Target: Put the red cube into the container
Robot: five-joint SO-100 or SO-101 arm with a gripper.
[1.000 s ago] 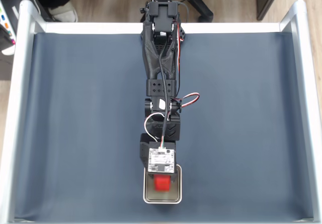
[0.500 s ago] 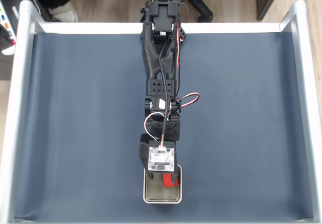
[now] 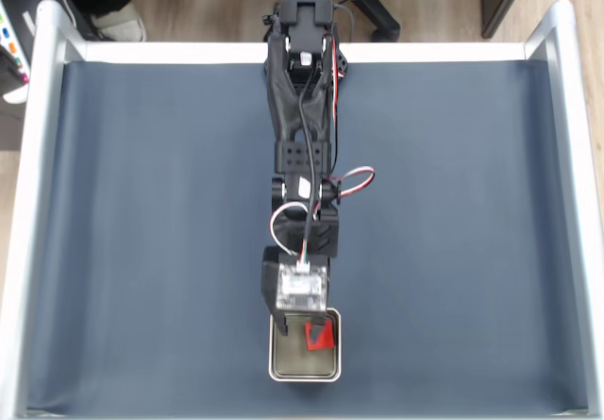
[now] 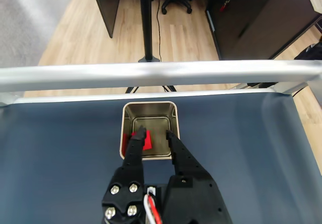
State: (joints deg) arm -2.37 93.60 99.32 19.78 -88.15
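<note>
In the fixed view we see the arm (image 3: 302, 137) stretched down the middle of the desk (image 3: 142, 231), which is covered by a dark blue mat and framed by a silver rail (image 3: 28, 203). The fingers (image 3: 304, 324) hang over the upper edge of the container (image 3: 304, 375) — a small square tin with a shiny rim, sitting near the lower edge of the mat.

The red cube (image 3: 321, 335) lies inside the container, in its upper right part in this view, lying flat and slightly turned. In the wrist view we find the cube (image 4: 147, 141) on the left side of the container (image 4: 150, 112), just beside the left fingertip (image 4: 139, 136), which partly covers it.

The fingers (image 4: 155, 133) are spread apart with a clear gap between them and grasp nothing — the cube is released. Beyond the rail in the wrist view we see a wooden floor (image 4: 90, 32) and the base of an office chair (image 4: 176, 2).
</note>
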